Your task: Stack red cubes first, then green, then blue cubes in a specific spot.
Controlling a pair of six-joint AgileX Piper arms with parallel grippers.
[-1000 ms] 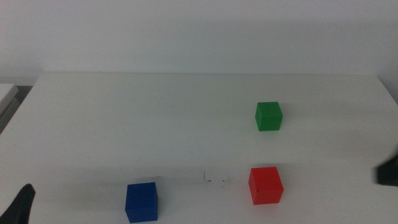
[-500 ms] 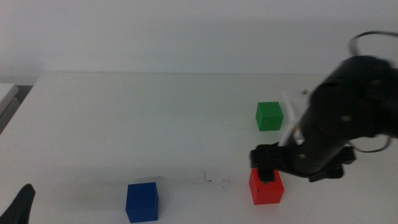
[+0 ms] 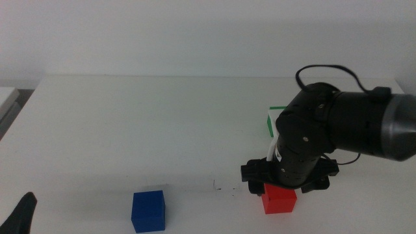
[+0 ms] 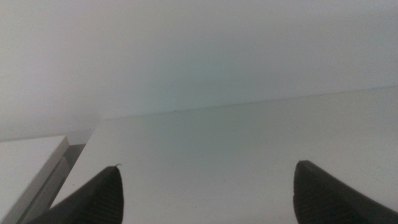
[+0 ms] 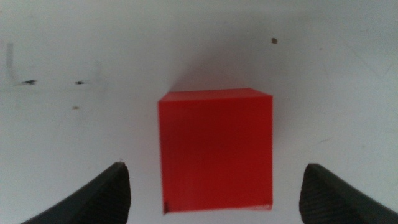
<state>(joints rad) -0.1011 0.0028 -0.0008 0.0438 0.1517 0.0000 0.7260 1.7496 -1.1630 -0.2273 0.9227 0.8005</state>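
Observation:
The red cube [image 3: 281, 200] sits on the white table near the front right; it also shows in the right wrist view [image 5: 215, 149]. My right gripper [image 3: 282, 185] hangs directly over it, open, with one jaw on each side of the cube [image 5: 214, 167], not touching. The green cube [image 3: 271, 121] is mostly hidden behind the right arm. The blue cube [image 3: 148, 210] sits at the front left. The faint grey mark [image 3: 226, 188] lies between the blue and red cubes, just left of the red one [image 5: 28, 81]. My left gripper [image 3: 23, 218] waits at the front left corner, open and empty [image 4: 208, 168].
A white slab [image 3: 6, 97] lies off the table's left edge and also shows in the left wrist view [image 4: 28, 163]. The right arm's dark body and cable [image 3: 344, 127] cover the table's right side.
My right arm has come in from the right and lowered over the red cube, now straddling it. The cubes and the left arm have not moved.

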